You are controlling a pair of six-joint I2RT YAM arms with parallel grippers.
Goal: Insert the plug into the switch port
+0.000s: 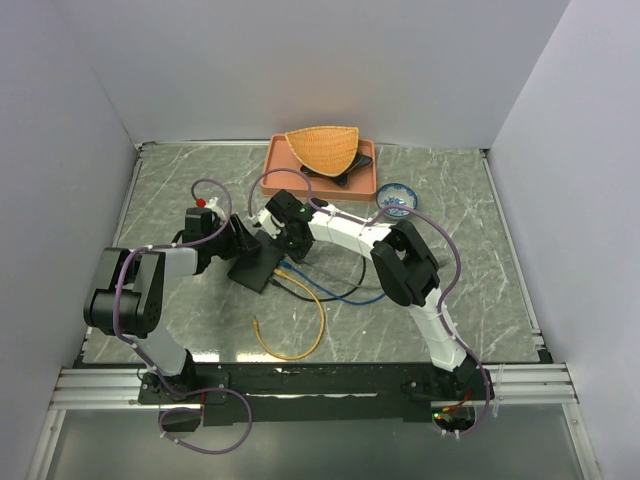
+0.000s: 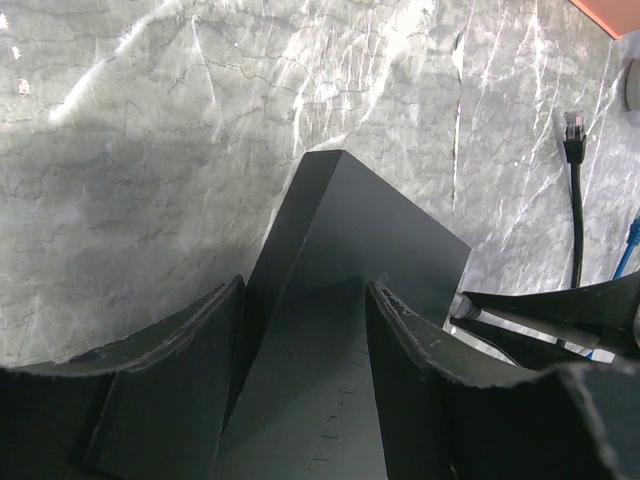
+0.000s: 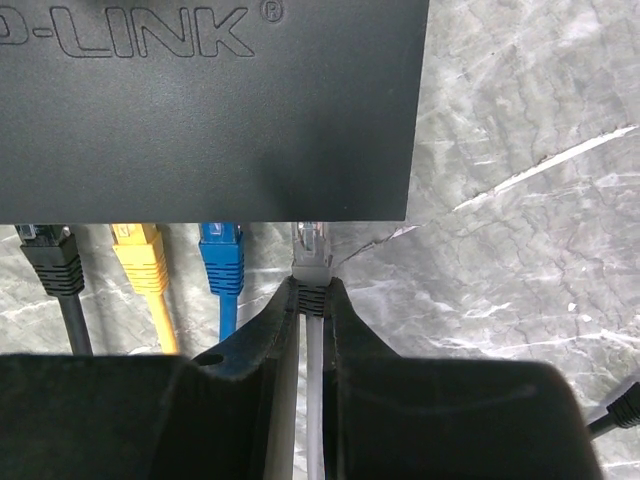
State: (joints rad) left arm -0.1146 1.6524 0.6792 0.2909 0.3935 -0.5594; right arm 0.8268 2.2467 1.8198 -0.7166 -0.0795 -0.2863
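Observation:
The switch (image 1: 257, 268) is a flat black box lying at the middle of the table. In the left wrist view my left gripper (image 2: 305, 285) straddles an edge of the switch (image 2: 345, 240), with one finger at its left side and the other over its top face. Along the switch's (image 3: 200, 110) right edge, black (image 3: 50, 260), yellow (image 3: 140, 258) and blue (image 3: 220, 260) plugs sit in ports. My right gripper (image 3: 311, 285) is shut on the grey plug (image 3: 311, 245) at its boot. The plug's clear tip is at the mouth of the port to the right of the blue plug; how far in it sits is hidden.
An orange tray (image 1: 275, 165) at the back holds a wicker basket (image 1: 322, 147) on a black square dish. A small blue-patterned bowl (image 1: 398, 198) stands to its right. Blue and black cables trail from the switch to the right, and a yellow one curves toward the near edge.

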